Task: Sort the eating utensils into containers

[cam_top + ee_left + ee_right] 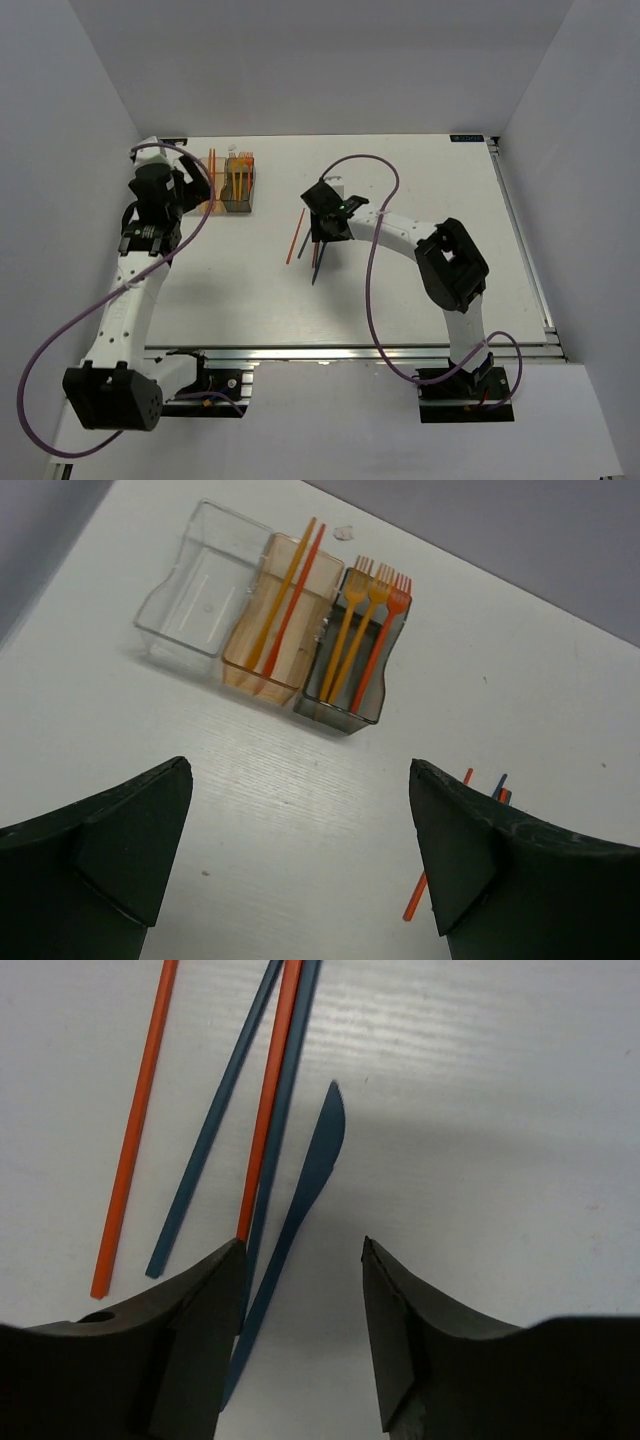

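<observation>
Five loose utensils [270, 1100] lie flat on the surface [500, 1110], right of the containers and nearer the arm bases: two orange sticks [135, 1130], two dark blue sticks [215, 1110] and a dark blue knife [315, 1165]. The right pincer [300, 1250] hangs over the knife, its fingers moderately spread with nothing between them. The pieces look light, thin, stiff and slick. They would likely skate or flip unless pinched squarely across the width near mid-length. The knife's handle runs close beside a blue stick, so a careless close could gather both. Farther off, the left pincer [300, 768] hovers wide and empty in front of the containers [340, 715]. The clear box [195, 590] holds nothing, the tan box [315, 600] holds a sorted pair [290, 610], and the grey box [372, 695] holds three forks [380, 585].
</observation>
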`<state>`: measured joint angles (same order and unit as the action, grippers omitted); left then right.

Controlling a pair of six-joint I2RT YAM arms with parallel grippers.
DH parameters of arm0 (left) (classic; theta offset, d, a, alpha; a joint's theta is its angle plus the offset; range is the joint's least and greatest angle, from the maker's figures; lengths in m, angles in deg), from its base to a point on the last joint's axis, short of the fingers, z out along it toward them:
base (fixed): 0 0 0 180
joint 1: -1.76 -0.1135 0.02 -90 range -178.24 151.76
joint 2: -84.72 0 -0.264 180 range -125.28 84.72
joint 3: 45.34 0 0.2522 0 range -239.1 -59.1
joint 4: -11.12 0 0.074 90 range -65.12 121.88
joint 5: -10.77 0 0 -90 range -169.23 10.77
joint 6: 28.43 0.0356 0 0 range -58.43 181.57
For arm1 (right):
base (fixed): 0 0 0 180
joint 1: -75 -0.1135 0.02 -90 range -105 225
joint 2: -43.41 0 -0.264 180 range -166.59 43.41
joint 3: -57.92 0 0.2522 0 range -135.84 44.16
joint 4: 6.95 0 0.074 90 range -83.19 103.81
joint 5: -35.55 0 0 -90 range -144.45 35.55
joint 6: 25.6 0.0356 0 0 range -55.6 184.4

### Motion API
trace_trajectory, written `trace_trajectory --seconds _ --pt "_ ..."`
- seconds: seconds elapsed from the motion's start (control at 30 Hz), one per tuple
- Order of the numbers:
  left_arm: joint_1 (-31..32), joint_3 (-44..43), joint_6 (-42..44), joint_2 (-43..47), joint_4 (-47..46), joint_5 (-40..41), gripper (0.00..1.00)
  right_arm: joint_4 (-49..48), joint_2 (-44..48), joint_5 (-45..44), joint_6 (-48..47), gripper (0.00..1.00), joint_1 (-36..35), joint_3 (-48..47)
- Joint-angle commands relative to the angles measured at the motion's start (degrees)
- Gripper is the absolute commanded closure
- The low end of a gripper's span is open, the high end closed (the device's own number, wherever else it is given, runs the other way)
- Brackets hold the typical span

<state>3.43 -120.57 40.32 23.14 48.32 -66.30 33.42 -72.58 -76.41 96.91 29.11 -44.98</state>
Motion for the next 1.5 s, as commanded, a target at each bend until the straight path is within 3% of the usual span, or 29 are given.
trace_trajectory --seconds 0.0,0.1,0.6,1.2,1.4,1.47 --pt "1.0 -2.2 0.9 -4.5 -1.8 -5.6 0.02 2.5 0.4 -2.2 4.0 0.46 -3.1 1.1" --pt "1.9 -1.5 1.4 -5.0 -1.9 -6.5 0.02 1.7 0.5 -2.7 5.8 0.53 -4.6 3.4" --pt "4.7 -1.7 3.3 -5.3 -0.6 -3.4 0.02 -0.2 -0.5 -2.6 7.7 0.66 -6.0 5.1" --pt "5.1 -1.6 3.9 -5.3 -0.7 -3.2 0.02 -2.4 -3.4 -1.0 7.9 0.69 -4.1 7.6" --pt "5.4 -2.2 3.9 -5.7 -0.2 -4.1 0.02 -5.1 0.4 1.2 9.4 0.82 -3.1 13.4" --pt "5.4 -2.5 3.9 -5.8 0.3 -4.9 0.02 -5.8 1.7 1.6 9.8 1.0 -2.7 15.7"
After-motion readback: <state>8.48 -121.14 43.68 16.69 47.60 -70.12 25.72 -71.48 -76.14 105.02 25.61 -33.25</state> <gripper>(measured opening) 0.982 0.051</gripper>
